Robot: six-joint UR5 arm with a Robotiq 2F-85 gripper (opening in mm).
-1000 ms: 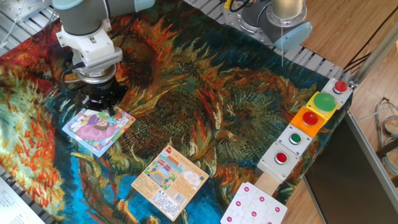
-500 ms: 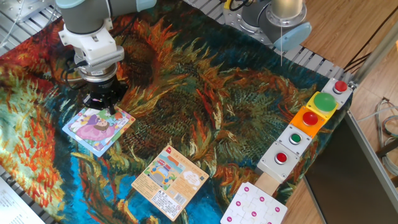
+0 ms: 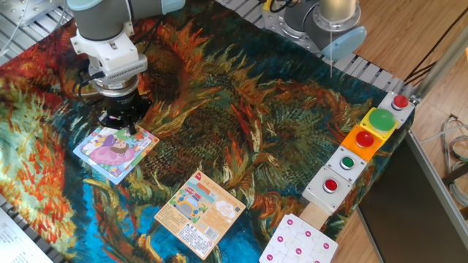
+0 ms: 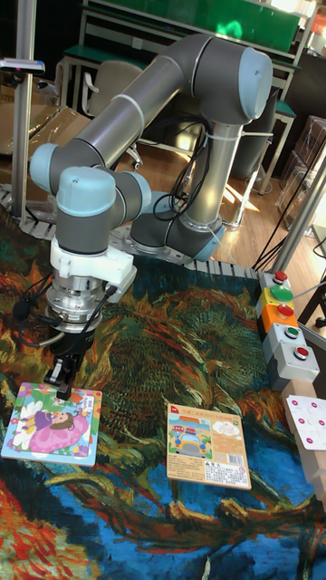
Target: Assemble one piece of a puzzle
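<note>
1. Arm (image 4: pixel 136 100): thick grey tubular links with pale blue joint caps.
2. Wrist (image 4: pixel 86 263): white block above a ribbed silver flange.
3. Cables (image 4: pixel 32 304): thin, black, looping beside the wrist.
4. Gripper (image 4: pixel 63 388): small, black, two-fingered.

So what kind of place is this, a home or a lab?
Most likely a robotics lab or test cell: a UR5 arm on a table draped in a sunflower-print cloth, a row of push-button boxes, and workbenches behind.
</note>
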